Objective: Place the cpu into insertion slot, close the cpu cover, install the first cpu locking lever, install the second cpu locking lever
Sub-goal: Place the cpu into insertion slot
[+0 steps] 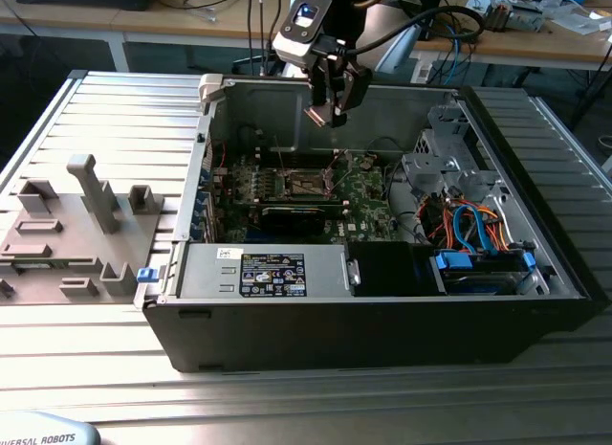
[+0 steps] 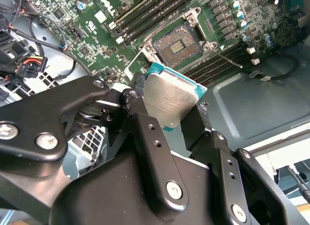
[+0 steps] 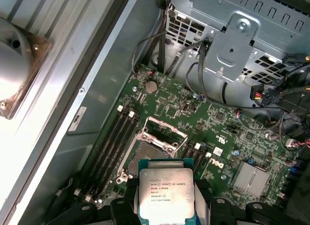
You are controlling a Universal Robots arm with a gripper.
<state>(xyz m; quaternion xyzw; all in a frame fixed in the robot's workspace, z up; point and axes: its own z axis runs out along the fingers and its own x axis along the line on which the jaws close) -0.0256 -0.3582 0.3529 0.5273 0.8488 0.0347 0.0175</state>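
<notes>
Silver-topped cpu (image 2: 170, 97) clamped by edges in pincer (image 2: 168, 100), underside left free, high above insertion slot (image 2: 177, 43); cpu cover (image 3: 162, 130) raised, leaving it exposed.

Place: was a robotics lab
Clues: opened PC case (image 1: 363, 330) sat on ribbed metal table (image 1: 287, 397), cable-cluttered benches (image 1: 564, 45) along the top

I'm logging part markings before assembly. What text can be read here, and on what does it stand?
the cpu, held by the gripper: several printed lines, too fine to quote reliably.
the green motherboard: white logo and tiny markings, not readable.
the dark sticker inside the computer case: print too small to read.
</notes>
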